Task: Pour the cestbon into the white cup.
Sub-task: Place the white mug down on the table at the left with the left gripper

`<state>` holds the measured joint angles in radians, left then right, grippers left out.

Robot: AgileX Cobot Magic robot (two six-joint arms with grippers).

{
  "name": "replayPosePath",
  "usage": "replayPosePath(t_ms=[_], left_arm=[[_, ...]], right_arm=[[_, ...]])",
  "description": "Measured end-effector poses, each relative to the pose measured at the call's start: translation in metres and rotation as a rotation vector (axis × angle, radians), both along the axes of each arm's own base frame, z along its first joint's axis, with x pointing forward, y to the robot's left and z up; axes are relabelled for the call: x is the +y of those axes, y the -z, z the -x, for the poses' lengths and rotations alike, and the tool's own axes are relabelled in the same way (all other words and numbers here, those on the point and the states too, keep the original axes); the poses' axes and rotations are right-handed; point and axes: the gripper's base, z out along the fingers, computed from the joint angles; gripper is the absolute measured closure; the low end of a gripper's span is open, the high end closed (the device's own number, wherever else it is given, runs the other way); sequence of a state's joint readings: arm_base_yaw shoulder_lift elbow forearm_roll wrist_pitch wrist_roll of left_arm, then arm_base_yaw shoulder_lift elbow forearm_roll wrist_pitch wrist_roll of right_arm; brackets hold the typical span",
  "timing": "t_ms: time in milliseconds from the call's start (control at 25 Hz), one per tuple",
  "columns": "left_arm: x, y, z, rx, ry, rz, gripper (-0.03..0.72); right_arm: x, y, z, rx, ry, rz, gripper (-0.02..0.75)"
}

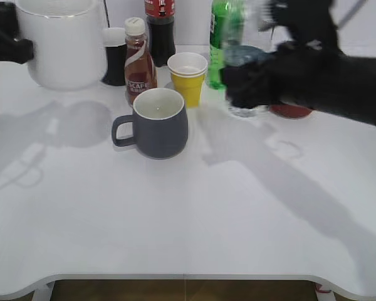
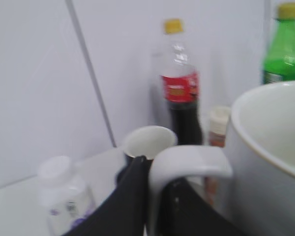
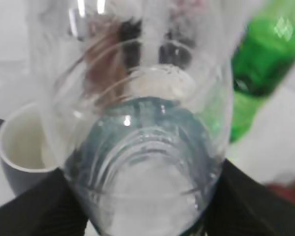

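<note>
The white cup is a large white mug held up at the far left. My left gripper is shut on its handle. In the left wrist view the black fingers pinch the white handle, with the mug's body to the right. The cestbon is blurred at the back right, held in my right gripper well above the table. In the right wrist view the clear ribbed bottle fills the frame between the black fingers. Its label does not show.
A grey mug stands mid-table, behind it a yellow paper cup, a brown Nescafe bottle, a cola bottle and a green bottle. A small white bottle with purple print is near the left gripper.
</note>
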<state>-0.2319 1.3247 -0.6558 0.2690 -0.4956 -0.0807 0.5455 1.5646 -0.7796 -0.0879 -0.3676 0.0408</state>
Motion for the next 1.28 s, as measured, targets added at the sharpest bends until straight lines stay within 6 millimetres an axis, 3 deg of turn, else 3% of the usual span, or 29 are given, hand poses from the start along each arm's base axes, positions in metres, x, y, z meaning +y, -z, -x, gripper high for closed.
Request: replayPosePath(t_ms=[200, 360, 560, 880, 1280], left_arm=[[0.015, 0.027, -0.024, 0.016, -0.049, 0.018, 0.654], [0.026, 0.059, -0.043, 0.023, -0.075, 0.044, 0.654], [0.042, 0.099, -0.049, 0.015, -0.106, 0.094, 0.654], [0.043, 0.153, -0.056, 0.083, -0.101, 0.123, 0.654], [0.039, 0.163, -0.05, 0.093, -0.049, 0.123, 0.651]], right_arm=[[-0.047, 0.011, -0.004, 0.028, -0.053, -0.237, 0.295], [-0.073, 0.021, -0.007, 0.057, 0.001, -0.199, 0.295], [-0.076, 0.021, -0.008, 0.041, -0.007, -0.167, 0.295], [-0.076, 0.021, -0.008, 0.037, -0.012, -0.16, 0.295], [-0.075, 0.025, -0.009, 0.045, -0.015, -0.159, 0.297]])
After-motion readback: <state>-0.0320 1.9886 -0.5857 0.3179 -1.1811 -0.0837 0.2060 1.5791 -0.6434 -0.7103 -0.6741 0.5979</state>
